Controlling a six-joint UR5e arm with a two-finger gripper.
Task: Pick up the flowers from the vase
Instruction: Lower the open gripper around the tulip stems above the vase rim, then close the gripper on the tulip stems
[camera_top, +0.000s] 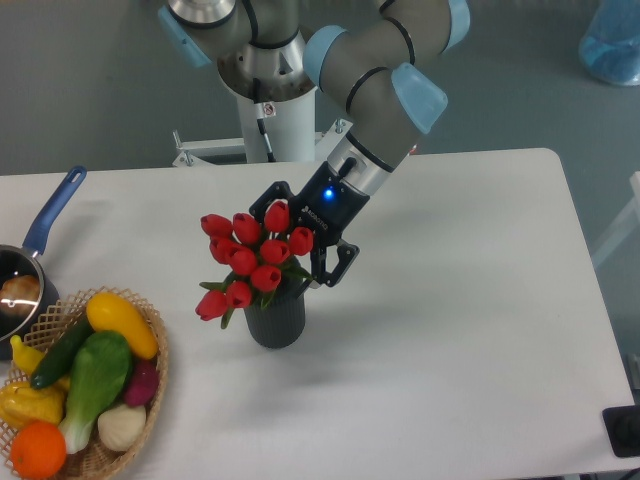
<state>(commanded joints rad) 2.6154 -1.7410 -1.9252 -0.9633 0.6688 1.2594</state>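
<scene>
The flowers (250, 258) stand in the vase (275, 318) near the table (450, 300) centre. The gripper (296, 254) reaches in from 1 o'clock, jaws spread around the bunch — one finger behind the buds, one at their right edge. Contact with the stems cannot be judged. At 8 o'clock sits a basket (150, 385) of produce — beyond it, a blue-handled pot (40, 250).

On the counter (450, 330), the vase (275, 322) stands near the middle, holding the flowers (250, 258), which rise above its mouth and lean to its left. The hand (300, 250) sits just behind and right of the vase, its fingers spread either side of the upper blooms. Well left of the vase, a basket (150, 395) of produce lies at the front corner, with a pot (30, 270) just behind that basket.
</scene>
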